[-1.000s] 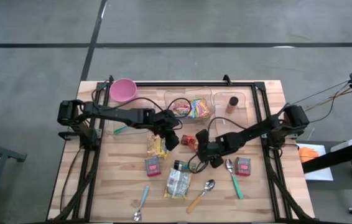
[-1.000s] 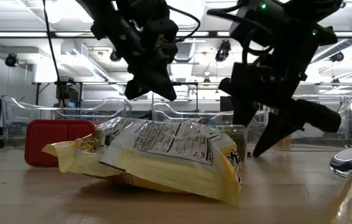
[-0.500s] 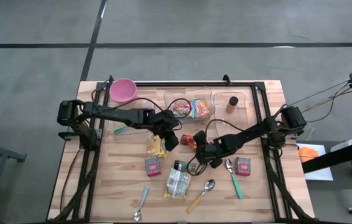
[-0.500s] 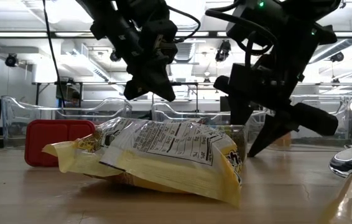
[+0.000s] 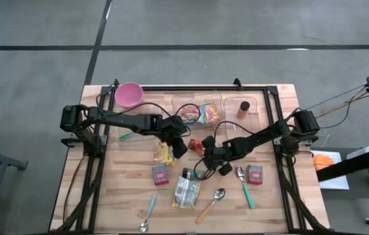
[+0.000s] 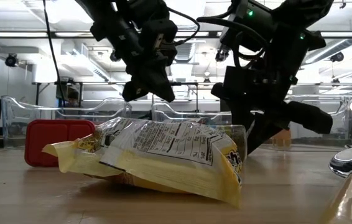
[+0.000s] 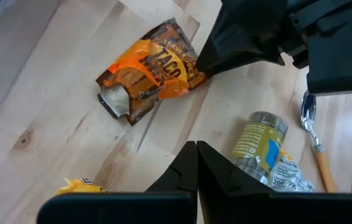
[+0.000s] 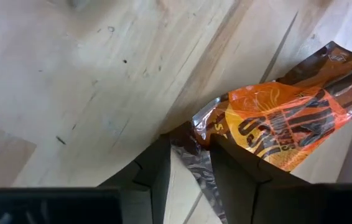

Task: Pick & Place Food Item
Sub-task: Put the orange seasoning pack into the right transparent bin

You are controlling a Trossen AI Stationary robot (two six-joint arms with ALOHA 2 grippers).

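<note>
High view: the orange snack packet lies flat mid-table, long axis slanting between both arms; clear bins behind hold colourful packets.

Left wrist view: the left gripper is clenched empty.

Right wrist view: the right gripper pinches the packet's crimped end.

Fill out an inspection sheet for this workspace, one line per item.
Surface: wooden table, with a black frame along its edges.
Job's things: orange taco seasoning packet lying flat mid-table.
Clutter: pink bowl, clear bins, yellow snack bag, red boxes, spoons, small jar.
End effectors: right end effector has the packet's crimped end between its fingers; left end effector shut, above the table near the packet, holding nothing.
Cables: black cables looped along both arms.
Surroundings: grey floor; orange item on a white surface right of the table.
</note>
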